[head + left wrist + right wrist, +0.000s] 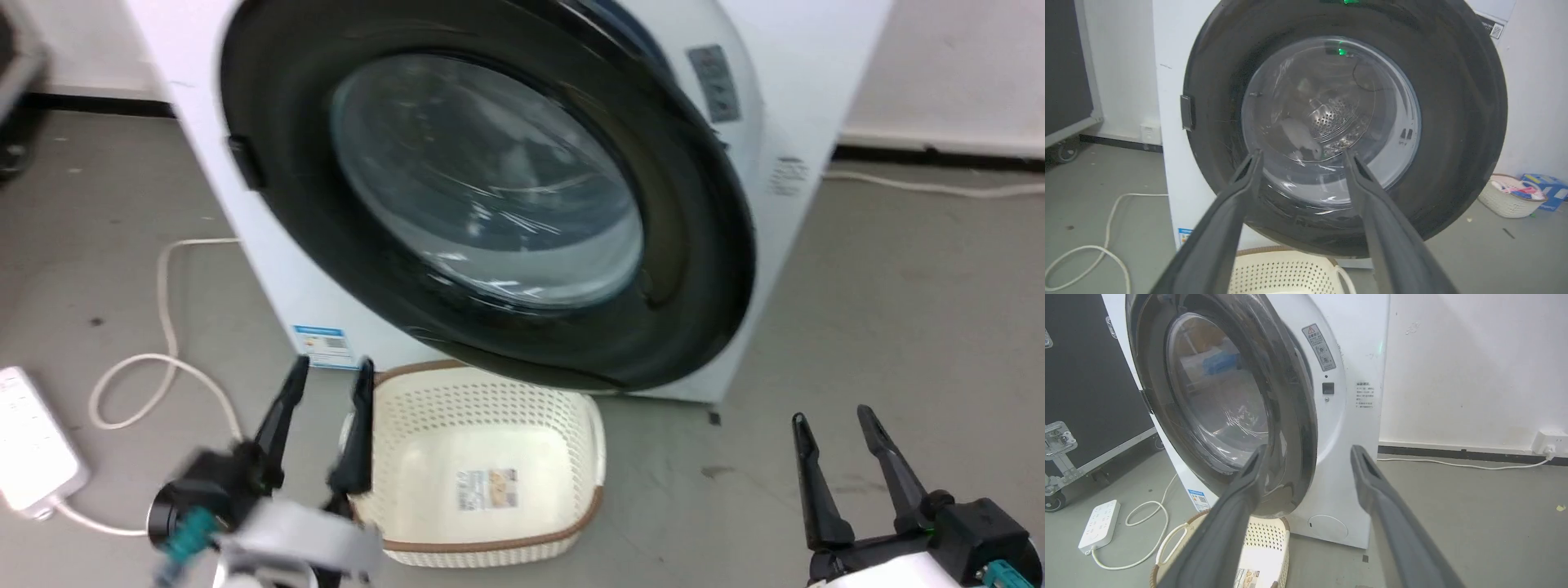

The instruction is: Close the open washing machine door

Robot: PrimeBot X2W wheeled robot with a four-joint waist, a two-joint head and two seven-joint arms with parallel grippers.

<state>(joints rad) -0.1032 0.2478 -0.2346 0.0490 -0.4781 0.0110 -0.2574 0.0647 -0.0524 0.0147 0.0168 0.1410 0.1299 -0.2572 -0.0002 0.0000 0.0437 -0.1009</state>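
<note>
Black-framed, glass-bowled washing machine door point(490, 188) stands open on the white washing machine point(816, 65) (heavy, stiff, hinged); push its rigid frame, not the glass. Left gripper point(333, 366) and right gripper point(831, 415) gape empty.

The washing machine point(261, 245) is plain white, with a blue-and-white sticker point(322, 344) low on its front at the left and a grey warning label point(714, 82) at the upper right; the washing machine door point(694, 269) has a glossy black frame around clear, faintly bluish glass; through the glass the drum point(1331, 118) shows silvery steel dotted with small holes; the near laundry basket point(424, 425) is cream, perforated in regular rows, with a brown rim; the floor point(898, 327) is dull grey; the power strip point(28, 445) and its cable point(166, 302) are white; the left gripper point(335, 363) and right gripper point(831, 415) have black fingers and teal plugs at the wrists; the far wall point(939, 65) is white above black skirting point(939, 153).
</note>
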